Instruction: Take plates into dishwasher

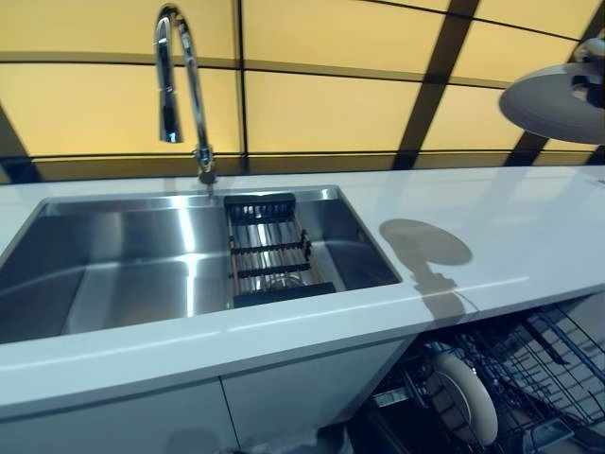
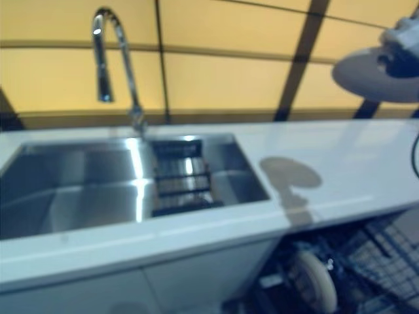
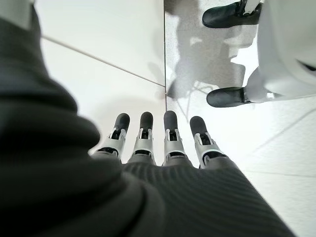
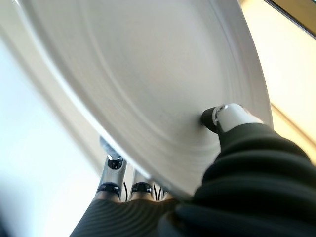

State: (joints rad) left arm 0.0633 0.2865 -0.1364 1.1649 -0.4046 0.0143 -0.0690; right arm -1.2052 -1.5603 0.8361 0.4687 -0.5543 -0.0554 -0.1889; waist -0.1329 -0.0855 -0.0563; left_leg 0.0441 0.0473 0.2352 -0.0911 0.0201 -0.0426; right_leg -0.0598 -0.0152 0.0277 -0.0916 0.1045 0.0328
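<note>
White counter (image 1: 529, 227) with steel sink (image 1: 123, 274) at left; right of the sink, held high above the counter, a white plate (image 1: 553, 102) pinched between thumb and fingers of the right hand (image 4: 232, 118). Left hand (image 3: 158, 143), fingers straight, holds nothing.

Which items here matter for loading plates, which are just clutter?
Job:
plate pinched in right robot hand
dishwasher rack, open below the counter
racked plate

Bystanders:
sink
faucet
sink drying rack
left robot hand, idle
</note>
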